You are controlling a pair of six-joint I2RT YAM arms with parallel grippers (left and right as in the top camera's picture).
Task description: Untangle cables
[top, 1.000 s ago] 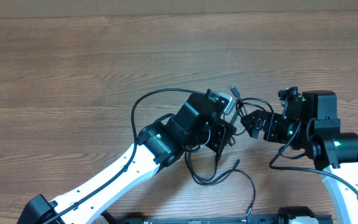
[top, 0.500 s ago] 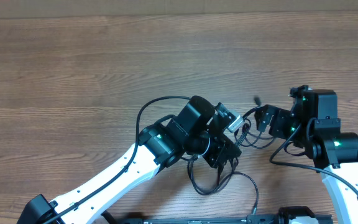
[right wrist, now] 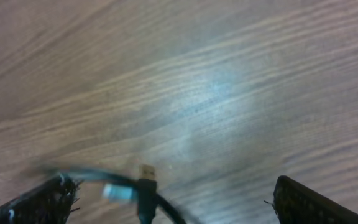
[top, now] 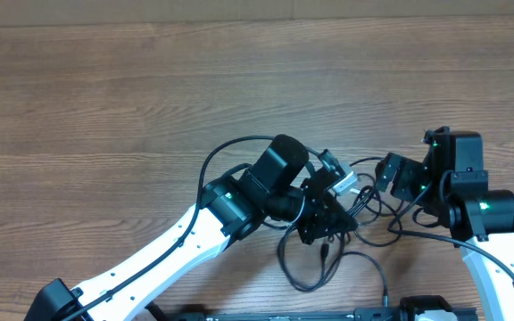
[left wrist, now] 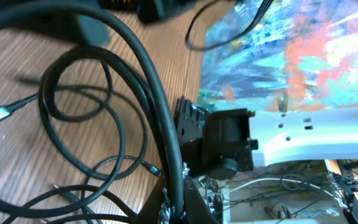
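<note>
Between the two claws, held up over the grained wooden bench (top: 150, 107), the cables (top: 364, 203) hang as a knot of thin, glossy black loops strung roughly left to right. Right claw (right wrist: 171, 193) gapes wide on nothing, a blurred silvery plug (right wrist: 145, 172) just ahead between its fingers (right wrist: 294, 202). Left claw (top: 330, 214) sits nearer, buried among loops; it grips them.

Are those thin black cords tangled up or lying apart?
Tangled. The cords cross and loop over one another in one clump above the table.
</note>
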